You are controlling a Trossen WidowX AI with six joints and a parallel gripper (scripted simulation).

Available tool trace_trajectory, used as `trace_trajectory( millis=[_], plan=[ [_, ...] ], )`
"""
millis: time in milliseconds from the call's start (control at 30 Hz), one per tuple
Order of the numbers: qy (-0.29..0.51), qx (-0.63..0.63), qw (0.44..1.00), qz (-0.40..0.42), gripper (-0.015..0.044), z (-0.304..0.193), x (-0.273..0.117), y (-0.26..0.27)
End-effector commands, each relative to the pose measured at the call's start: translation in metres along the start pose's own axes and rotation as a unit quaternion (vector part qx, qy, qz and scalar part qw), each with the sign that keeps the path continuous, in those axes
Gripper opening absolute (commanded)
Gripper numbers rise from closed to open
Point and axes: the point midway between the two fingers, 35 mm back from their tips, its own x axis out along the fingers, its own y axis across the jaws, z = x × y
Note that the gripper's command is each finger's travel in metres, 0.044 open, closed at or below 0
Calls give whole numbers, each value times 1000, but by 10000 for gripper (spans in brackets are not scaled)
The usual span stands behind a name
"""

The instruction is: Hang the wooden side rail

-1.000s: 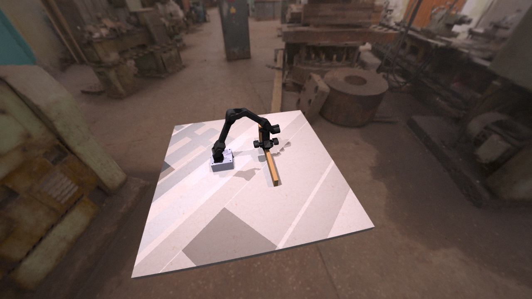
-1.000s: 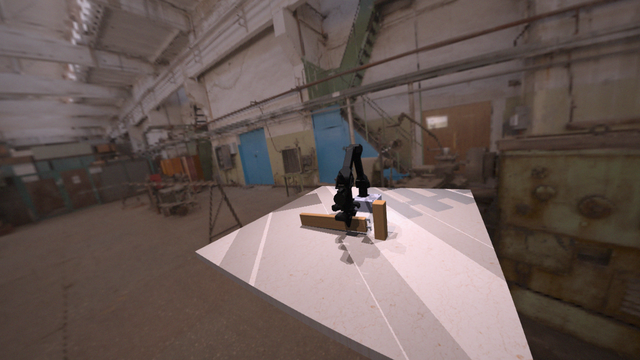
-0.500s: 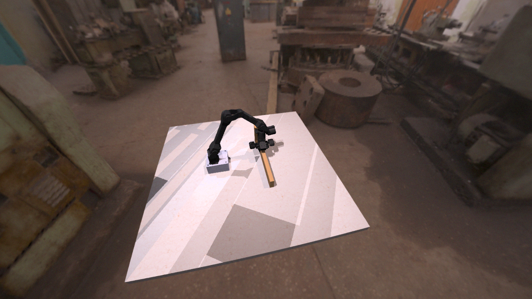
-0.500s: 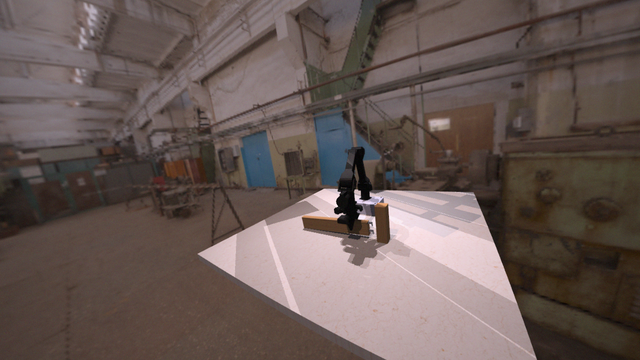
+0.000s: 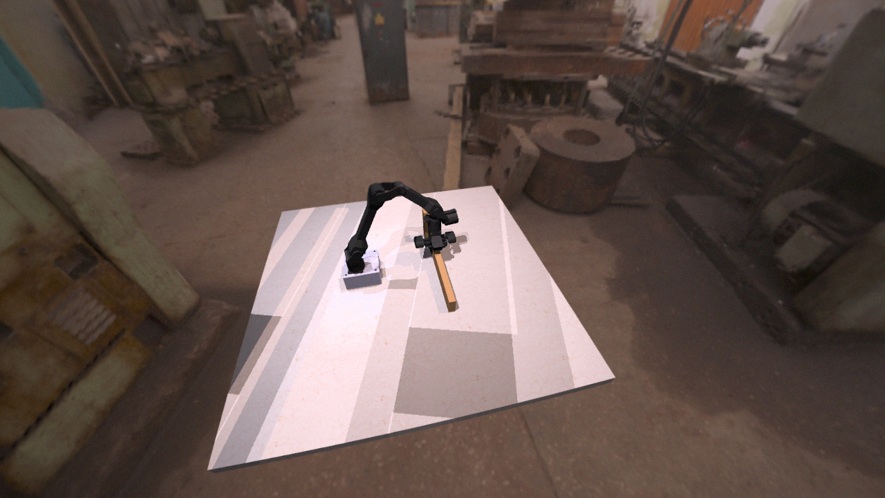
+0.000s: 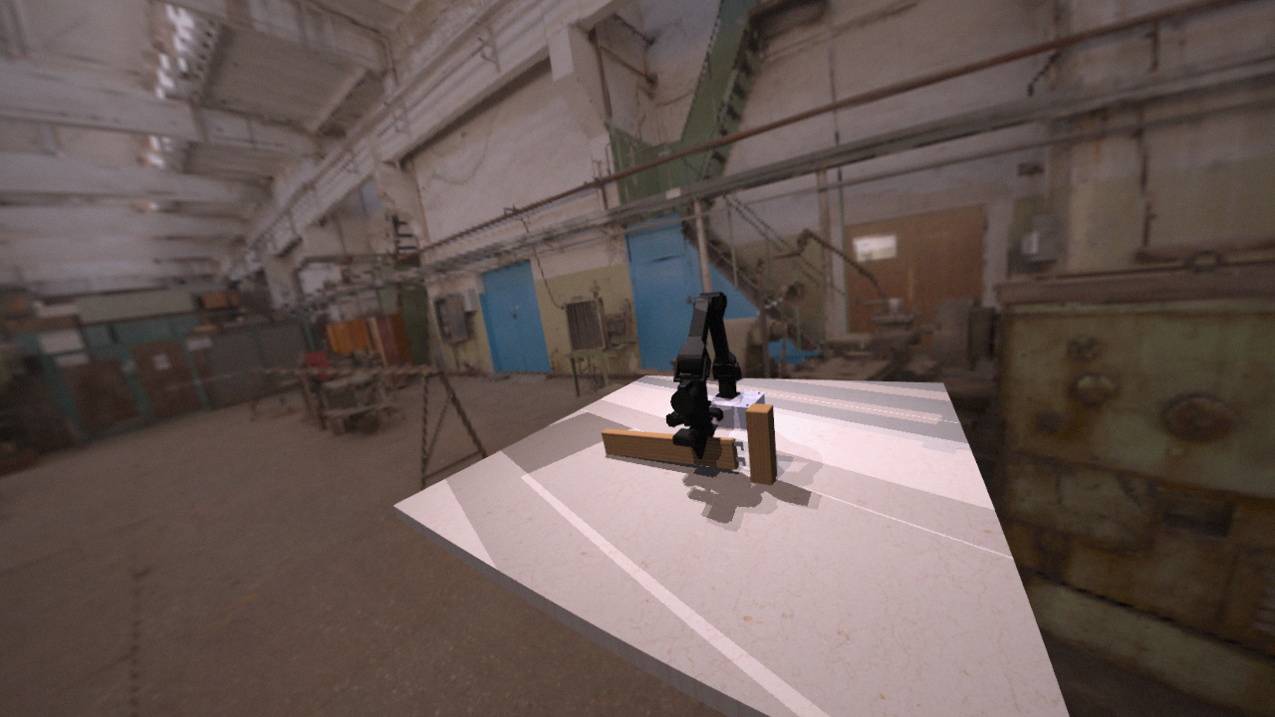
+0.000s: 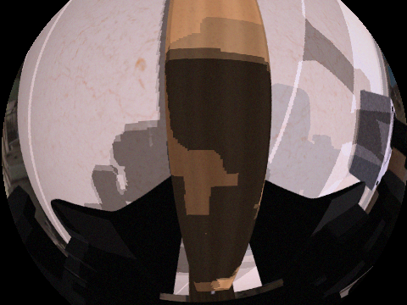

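The wooden side rail (image 5: 444, 281) (image 6: 643, 445) (image 7: 218, 106) lies lengthwise, roughly level and low over the table. My gripper (image 5: 436, 246) (image 6: 700, 448) (image 7: 209, 174) points down and is shut on the rail, nearer its hook end. The headboard post (image 6: 762, 445) stands upright just beyond that end in the exterior view. The small steel hooks (image 6: 740, 452) show in the narrow gap between rail and post. The slot and its pins are hidden. I cannot tell whether the hooks reach into the slot, or whether the rail's far end touches the table.
The arm's pale base block (image 5: 362, 278) (image 6: 747, 400) sits on the table (image 5: 556, 346) (image 6: 624, 508), to one side of the rail. The arm (image 5: 369, 216) (image 6: 695, 343) arches from it to the gripper. Workshop machinery surrounds the table.
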Motion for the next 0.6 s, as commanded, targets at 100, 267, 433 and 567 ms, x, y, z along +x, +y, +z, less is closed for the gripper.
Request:
trace_trajectory(
  millis=[100,267,433,567],
  plan=[
    [3,2,1000,3,0,-2,-3,1],
    [3,2,1000,3,0,-3,-4,2],
    [3,2,1000,3,0,-3,-4,3],
    [3,2,1000,3,0,-4,-4,3]
  ],
)
